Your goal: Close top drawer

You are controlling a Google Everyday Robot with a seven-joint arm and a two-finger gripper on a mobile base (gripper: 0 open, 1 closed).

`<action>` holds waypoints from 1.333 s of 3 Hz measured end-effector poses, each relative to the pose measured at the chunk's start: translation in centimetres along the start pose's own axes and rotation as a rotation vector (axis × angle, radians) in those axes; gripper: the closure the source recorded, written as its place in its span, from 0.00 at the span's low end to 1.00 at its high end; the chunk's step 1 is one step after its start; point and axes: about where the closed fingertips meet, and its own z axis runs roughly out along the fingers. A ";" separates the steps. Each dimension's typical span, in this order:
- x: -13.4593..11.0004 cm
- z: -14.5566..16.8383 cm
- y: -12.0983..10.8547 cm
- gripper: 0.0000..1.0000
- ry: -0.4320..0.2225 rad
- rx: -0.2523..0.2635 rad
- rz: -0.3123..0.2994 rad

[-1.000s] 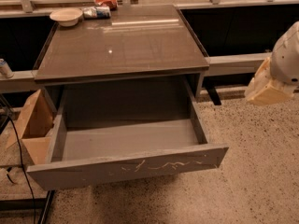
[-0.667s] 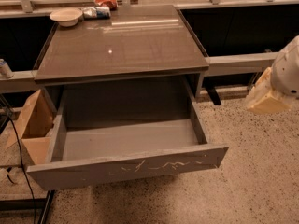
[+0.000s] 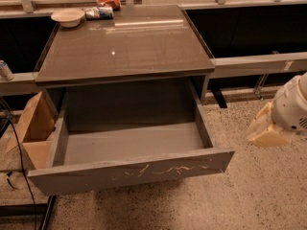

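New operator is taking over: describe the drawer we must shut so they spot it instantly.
Find the grey cabinet with the glossy top in mid-view. The drawer juts out open beneath that top, left of the gripper, which hangs apart from it. Pale scratches on its flat front mark it out.

Top drawer [image 3: 96, 176]: matt grey panel, smooth, with pale scratches on the front right of centre. Table [image 3: 124, 51] top was glossy grey and threw back light streaks. Gripper [image 3: 266, 131], right edge of frame, looked like cream matt plastic. Box [image 3: 34, 123] at left was raw brown cardboard. Floor [image 3: 249, 195] was speckled, stone-like.
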 end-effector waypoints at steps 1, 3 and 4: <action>0.0 0.3 0.3 1.00 0.000 -0.005 0.000; 0.2 3.3 2.7 1.00 -0.040 -0.013 -0.011; 1.0 7.7 3.6 1.00 -0.067 0.015 -0.015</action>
